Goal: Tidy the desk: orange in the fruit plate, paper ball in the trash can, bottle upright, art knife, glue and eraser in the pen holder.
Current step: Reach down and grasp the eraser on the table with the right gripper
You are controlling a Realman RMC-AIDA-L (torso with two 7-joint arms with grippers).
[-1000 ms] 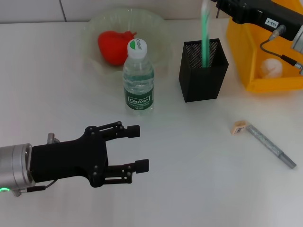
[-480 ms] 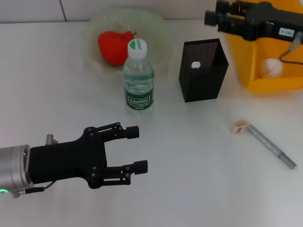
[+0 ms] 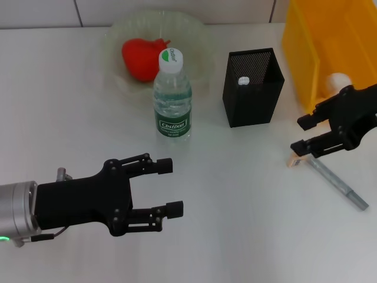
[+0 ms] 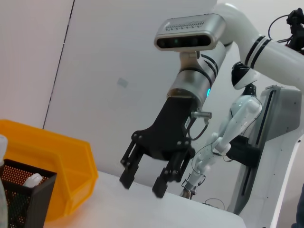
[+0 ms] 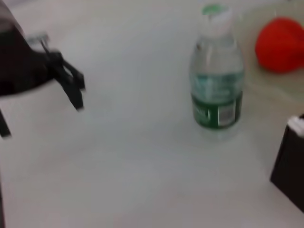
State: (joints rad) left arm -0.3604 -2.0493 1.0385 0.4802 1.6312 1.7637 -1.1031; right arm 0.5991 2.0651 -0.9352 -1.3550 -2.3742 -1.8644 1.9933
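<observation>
My right tool [image 3: 306,134], fingers spread, hangs above the eraser [image 3: 298,159] and art knife [image 3: 337,182] beside the yellow bin [image 3: 306,53]; my released left tool [image 3: 169,185] idles near the upright bottle [image 3: 172,96].

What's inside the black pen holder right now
Only a white cap tip shows inside the black mesh pen holder, near its left wall. The rest of that item and the holder's bottom are hidden by the walls. The eraser and art knife lie outside.
</observation>
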